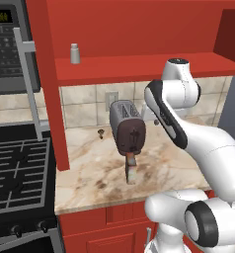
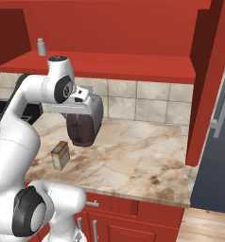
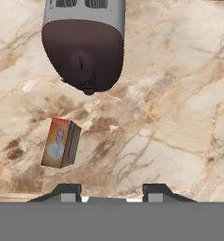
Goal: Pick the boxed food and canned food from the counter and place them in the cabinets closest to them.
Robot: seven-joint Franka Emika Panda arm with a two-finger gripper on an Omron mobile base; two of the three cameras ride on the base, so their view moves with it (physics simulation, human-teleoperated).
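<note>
**Small box stands in front of the toaster, nothing held**

The box (image 3: pixel 61 143) stands upright on the counter (image 2: pixel 147 156), near the front edge and just in front of the toaster (image 2: pixel 84 124), apart from it. In the left base view it shows as a narrow upright sliver below the toaster's dark end.

By its look, it is a light cardboard carton: stiff enough along its edges, but its broad faces would dent under a hard squeeze, and being narrow and tall it would tip at a sideways nudge. The safest hold, I judge, is across its narrow width, about halfway up, coming from above or from the front so the toaster is not bumped.

The gripper (image 3: pixel 111 190) hovers above the counter, to the right of the box as the hand view shows it. Its tips stand well apart, open and empty.

The open red shelf (image 2: pixel 133 66) runs under the wall cabinets (image 1: pixel 139 24), above this stretch of counter. It holds only a grey shaker (image 1: pixel 75 53) at its far left; the rest is bare. The can cannot be made out here.
</note>
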